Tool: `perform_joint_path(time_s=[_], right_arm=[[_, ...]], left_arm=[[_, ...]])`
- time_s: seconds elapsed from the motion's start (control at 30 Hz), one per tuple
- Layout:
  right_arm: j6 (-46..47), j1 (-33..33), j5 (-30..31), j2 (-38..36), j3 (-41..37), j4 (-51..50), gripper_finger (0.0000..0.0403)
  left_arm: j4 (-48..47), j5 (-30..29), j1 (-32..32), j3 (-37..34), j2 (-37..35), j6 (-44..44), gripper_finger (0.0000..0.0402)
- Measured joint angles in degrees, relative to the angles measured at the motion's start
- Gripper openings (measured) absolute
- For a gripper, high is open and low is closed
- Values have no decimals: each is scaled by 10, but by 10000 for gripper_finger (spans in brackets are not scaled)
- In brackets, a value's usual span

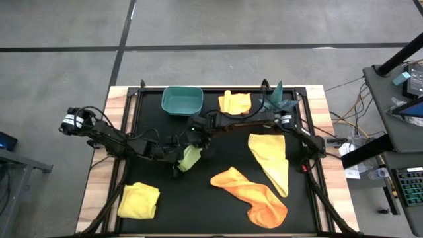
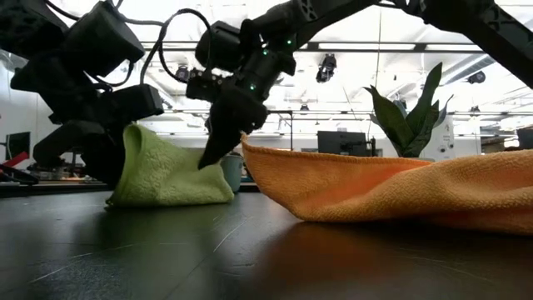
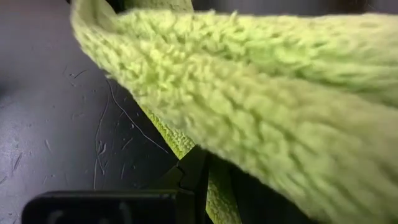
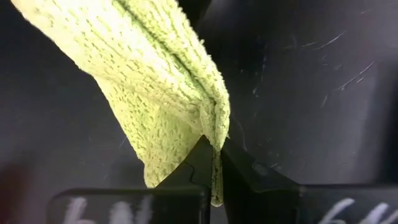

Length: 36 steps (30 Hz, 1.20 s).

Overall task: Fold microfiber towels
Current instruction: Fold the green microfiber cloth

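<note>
both claws, the left gripper (image 1: pixel 177 158) and right gripper (image 1: pixel 196 144), are pinching the fuzzy lime green microfiber towel (image 1: pixel 190 158) bunched between them on the black mat (image 1: pixel 218 198)

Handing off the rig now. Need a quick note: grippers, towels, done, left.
Right gripper: shut on the lime green towel, pinching its edge.
Left gripper: also shut on the lime green towel, at mid-mat.
Towels: yellow towel folded at the near left; another yellow towel bunched beside the teal bin; a third yellow towel and the orange towel lie loose on the right.
Done: apparently only the near-left yellow one.
Left: finish the green fold, then the other three.
</note>
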Motion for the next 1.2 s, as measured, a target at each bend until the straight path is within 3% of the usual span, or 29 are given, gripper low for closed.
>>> perform_joint_path(time_s=[0.23, 0.53, 0.8, 1.07, 1.2], right_arm=[[30, -5, 0, 1, 3, 0, 38], [41, -11, 0, 1, 4, 6, 85], [46, -15, 0, 0, 4, 15, 87], [40, -22, 0, 0, 4, 23, 88], [40, -27, 0, 0, 4, 28, 90]], left_arm=[[-32, -3, 0, 0, -16, 0, 63], [-97, -6, 0, 5, -69, 0, 155], [-187, -45, 0, 10, -118, 0, 226], [-339, -46, 0, 22, -184, -16, 239], [-363, -48, 0, 22, -217, -29, 239]])
